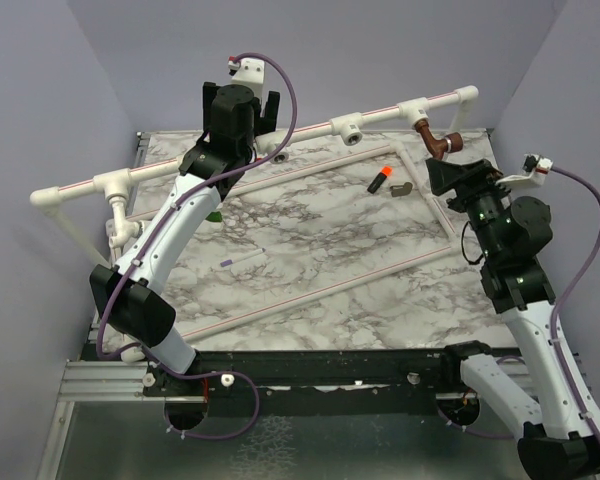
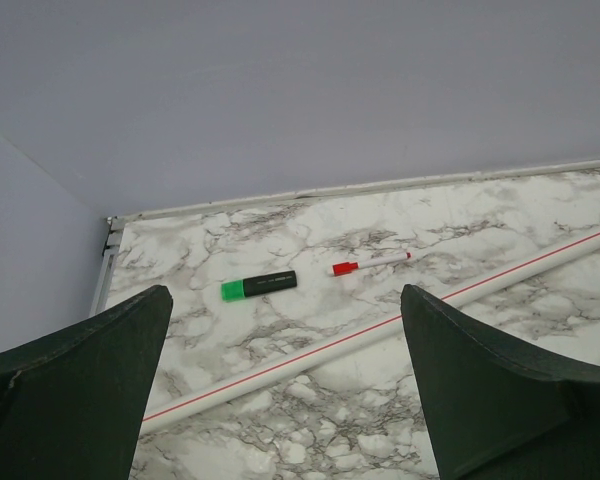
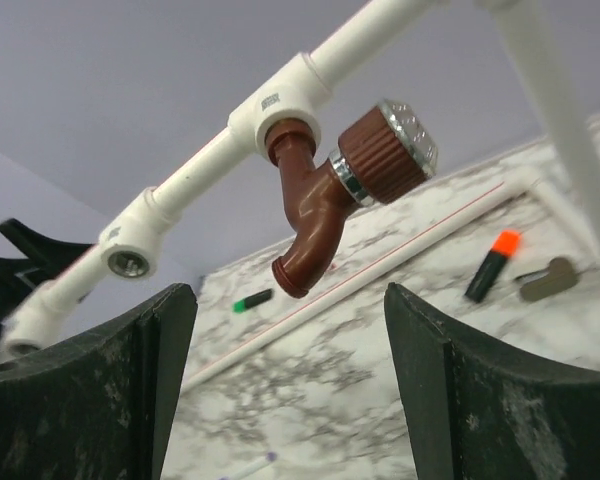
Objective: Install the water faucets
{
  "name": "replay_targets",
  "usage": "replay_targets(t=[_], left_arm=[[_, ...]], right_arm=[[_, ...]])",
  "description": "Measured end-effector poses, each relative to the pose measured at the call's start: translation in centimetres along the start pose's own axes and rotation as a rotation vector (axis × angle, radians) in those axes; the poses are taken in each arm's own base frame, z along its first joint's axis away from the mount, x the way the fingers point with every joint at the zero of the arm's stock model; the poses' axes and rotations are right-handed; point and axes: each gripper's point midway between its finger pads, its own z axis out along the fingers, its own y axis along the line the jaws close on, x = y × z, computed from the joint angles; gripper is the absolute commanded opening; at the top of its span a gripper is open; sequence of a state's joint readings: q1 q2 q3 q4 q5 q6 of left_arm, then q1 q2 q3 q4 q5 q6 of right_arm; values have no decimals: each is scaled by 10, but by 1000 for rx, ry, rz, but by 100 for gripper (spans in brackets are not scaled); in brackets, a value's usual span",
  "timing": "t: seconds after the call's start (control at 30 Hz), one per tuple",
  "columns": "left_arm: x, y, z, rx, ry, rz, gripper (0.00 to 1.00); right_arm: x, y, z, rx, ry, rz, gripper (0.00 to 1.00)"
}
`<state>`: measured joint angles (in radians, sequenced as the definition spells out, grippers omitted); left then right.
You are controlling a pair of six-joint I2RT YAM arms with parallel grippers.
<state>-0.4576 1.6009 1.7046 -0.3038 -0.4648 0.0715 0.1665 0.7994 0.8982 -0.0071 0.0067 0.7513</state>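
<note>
**A:** Where does the brown faucet (image 3: 325, 190) stand?

**B:** Its threaded end sits in the tee (image 3: 275, 105) towards the right of the white pipe rail (image 3: 370, 40); the spout curves down over the worktop (image 1: 330, 270); the ribbed knob faces the right wrist camera.

**A:** And the right gripper (image 3: 288, 320)?

**B:** Just short of the faucet, jaws spread, touching nothing.

**A:** So what is the step in hand?

**B:** The approach and the grasp, I judge. It is best to move straight in with the jaws kept wide, so no finger catches the knob or spout and turns it; whether the thread is fully home I cannot tell, so a knock could matter.

**A:** The left gripper (image 2: 285, 310)?

**B:** Raised near the middle of the rail, jaws spread wide and empty; its camera shows worktop, a green highlighter (image 2: 258, 286) and a red-capped pen (image 2: 370, 264).

**A:** What is left to do?

**B:** The white faucet (image 1: 123, 225) hangs from the tee at the left end; the middle tee (image 3: 130, 262) shows an open socket, so that one likely comes next; I cannot pick out a green faucet for certain.

**A:** Anything to avoid?

**B:** The orange-tipped cylinder (image 3: 490, 262) and the grey bent piece (image 3: 547, 280) lie on the worktop near the brown faucet; I would keep the approach above them.
</note>
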Motion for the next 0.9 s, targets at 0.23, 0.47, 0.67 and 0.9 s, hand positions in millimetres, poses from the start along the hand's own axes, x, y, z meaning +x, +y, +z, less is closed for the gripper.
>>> replay_targets(t=[0.23,0.47,0.67,0.9], left_arm=[[0,0,0,1,0,0,97],[0,-1,0,3,0,-1,97],[0,-1,0,5,0,-4,97],[0,-2,0,10,0,-7,97]], right_arm=[[-18,-1,-17,-51,-41,-469,74],[-16,-4,-8,-161,15,-1066,80],[-18,2,-11,-276,-8,-1498,84],[-18,-1,-1,-330,-30,-1866,83]])
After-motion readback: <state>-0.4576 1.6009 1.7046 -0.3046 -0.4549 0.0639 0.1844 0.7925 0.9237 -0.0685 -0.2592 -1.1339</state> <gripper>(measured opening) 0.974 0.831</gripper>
